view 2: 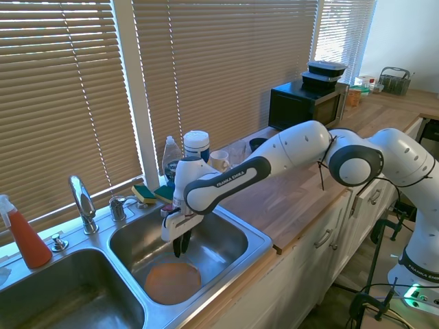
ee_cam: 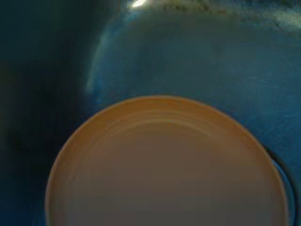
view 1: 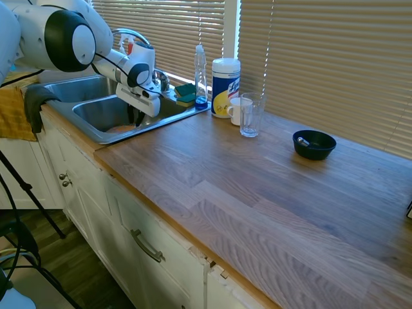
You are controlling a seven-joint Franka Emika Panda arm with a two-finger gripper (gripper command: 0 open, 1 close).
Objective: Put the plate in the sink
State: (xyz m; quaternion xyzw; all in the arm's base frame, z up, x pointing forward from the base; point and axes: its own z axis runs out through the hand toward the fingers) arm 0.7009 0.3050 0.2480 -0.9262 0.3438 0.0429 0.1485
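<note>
Fingers (view 2: 182, 249) above plate (view 2: 172, 282) — apart

dark bowl (view 1: 314, 144), glass (view 1: 251, 114), wipes canister (view 1: 225, 78), microwave (view 2: 306, 104)

The plate (view 2: 172, 282) lies flat in the sink (view 2: 257, 241) basin nearer the countertop (view 1: 270, 187); my gripper (view 2: 182, 252) hangs just above its rim. Sponges (view 1: 185, 94) sit behind the basin.
</note>
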